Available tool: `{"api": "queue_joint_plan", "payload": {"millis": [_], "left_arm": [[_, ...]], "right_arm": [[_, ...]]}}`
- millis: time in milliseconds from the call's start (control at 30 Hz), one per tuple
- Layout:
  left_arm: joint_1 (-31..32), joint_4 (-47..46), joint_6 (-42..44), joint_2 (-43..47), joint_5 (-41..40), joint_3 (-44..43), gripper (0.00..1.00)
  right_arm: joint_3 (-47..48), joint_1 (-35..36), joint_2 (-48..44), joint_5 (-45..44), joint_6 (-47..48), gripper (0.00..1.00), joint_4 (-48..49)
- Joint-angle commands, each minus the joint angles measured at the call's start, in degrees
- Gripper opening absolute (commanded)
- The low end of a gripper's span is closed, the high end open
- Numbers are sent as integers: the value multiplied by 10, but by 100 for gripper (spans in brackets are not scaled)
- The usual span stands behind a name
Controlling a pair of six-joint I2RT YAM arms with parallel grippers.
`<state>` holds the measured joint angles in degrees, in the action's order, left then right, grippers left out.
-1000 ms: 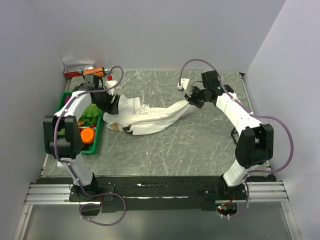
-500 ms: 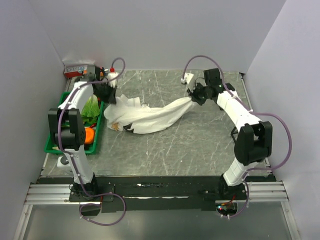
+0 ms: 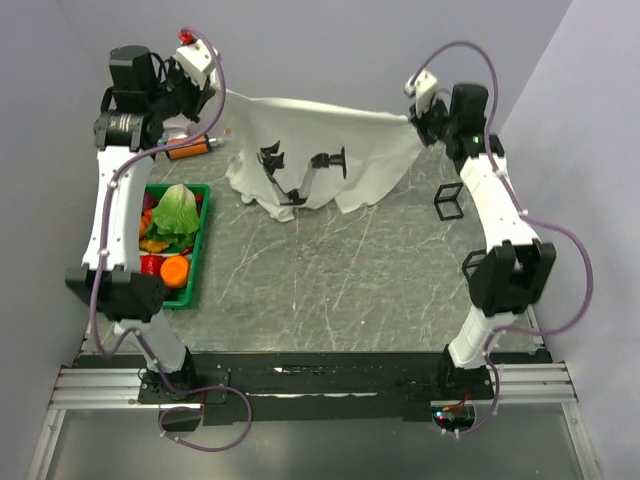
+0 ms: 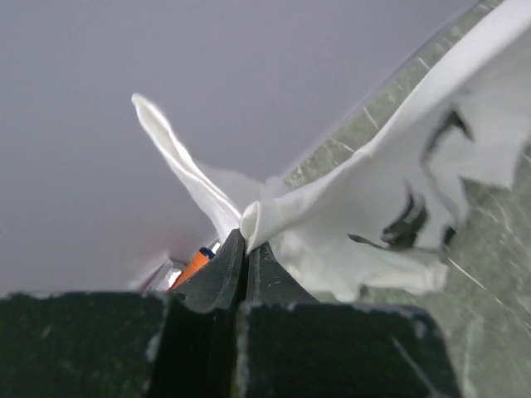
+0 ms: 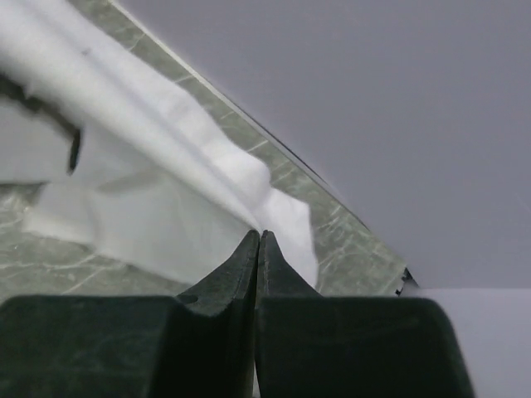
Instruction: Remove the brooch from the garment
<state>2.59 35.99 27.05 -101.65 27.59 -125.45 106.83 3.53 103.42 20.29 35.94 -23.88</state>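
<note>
While it hangs, garment (image 3: 310, 140): spread to show its face
Left gripper (image 4: 246, 240): pinches corner at tips
Right gripper (image 5: 259, 236): pinches opposite corner

Two white-and-black robot arms, each ending in a dark two-finger claw.

The left arm (image 3: 108, 215) and right arm (image 3: 503, 205) are built of smooth white shell links joined by bulky black cylindrical joints. A thin purple cable (image 3: 589, 283) trails back from each claw along the arm. Just behind each claw sits a small white camera housing (image 3: 424, 92). The left gripper (image 4: 246, 242) and right gripper (image 5: 259, 238) share one shape: matte black fingers (image 5: 236, 278) tapering from a broad black block to thin wedge tips.
</note>
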Motion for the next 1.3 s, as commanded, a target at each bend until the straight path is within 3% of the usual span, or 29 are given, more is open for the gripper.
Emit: {"api": "queue_joint_plan", "payload": {"millis": [0,133,267,333,367,400,433,467,533,800,1067,1267], "left_arm": [[9,43,54,97,16,104,1],[16,108,86,206,16,279,1],[17,151,71,280,42,456,1],[18,167,72,317,51,504,1],[18,165,71,328,50,543,1],[18,161,72,336,48,560,1],[18,151,76,347,42,574,4],[19,142,78,348,36,593,30],[18,118,76,339,23,601,43],[18,50,-8,258,38,553,45],[18,44,-27,251,24,566,45],[18,41,-31,256,11,572,45]], "right_arm": [[-159,17,-119,16,48,0,43],[-356,45,-227,25,83,0,10],[-484,67,-313,43,91,0,-56],[-526,73,-355,73,102,0,-117],[-532,75,-363,86,118,32,-139],[-534,75,-370,99,124,44,-163],[-527,74,-371,112,131,48,-180],[-520,70,-369,118,141,50,-204],[-488,43,-342,142,151,52,-212],[-316,24,-135,154,229,52,-273],[-325,23,-49,136,371,57,-368],[-340,24,-28,136,377,60,-370]]}}
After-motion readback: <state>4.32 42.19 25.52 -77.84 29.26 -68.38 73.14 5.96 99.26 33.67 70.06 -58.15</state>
